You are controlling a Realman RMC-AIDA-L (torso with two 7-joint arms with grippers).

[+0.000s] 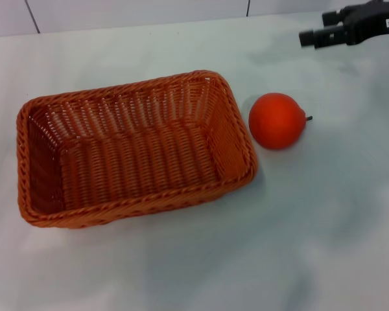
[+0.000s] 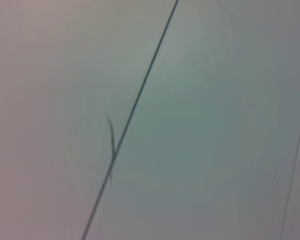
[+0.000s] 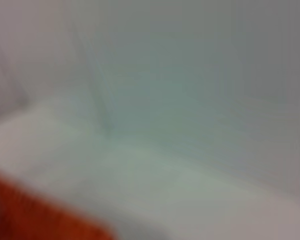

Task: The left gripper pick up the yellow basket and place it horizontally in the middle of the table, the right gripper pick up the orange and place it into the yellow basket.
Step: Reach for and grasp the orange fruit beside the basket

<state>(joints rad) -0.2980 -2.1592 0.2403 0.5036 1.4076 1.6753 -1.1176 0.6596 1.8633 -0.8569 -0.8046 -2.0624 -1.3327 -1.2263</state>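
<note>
The yellow basket [image 1: 133, 149], an orange-brown woven wicker basket, lies lengthwise on the white table [image 1: 298, 240], left of centre, and is empty. The orange [image 1: 277, 120] sits on the table just beside the basket's right end, its dark stem pointing right. My right gripper [image 1: 313, 27] is at the far right edge, above and behind the orange, apart from it, its black fingers open and empty. A blurred orange patch [image 3: 40, 220] shows in the right wrist view; I cannot tell whether it is the basket or the fruit. My left gripper is out of view.
A white tiled wall [image 1: 149, 11] runs along the table's far edge. The left wrist view shows only a pale surface crossed by a thin dark seam [image 2: 135, 107]. Bare tabletop lies in front of the basket and to the right of the orange.
</note>
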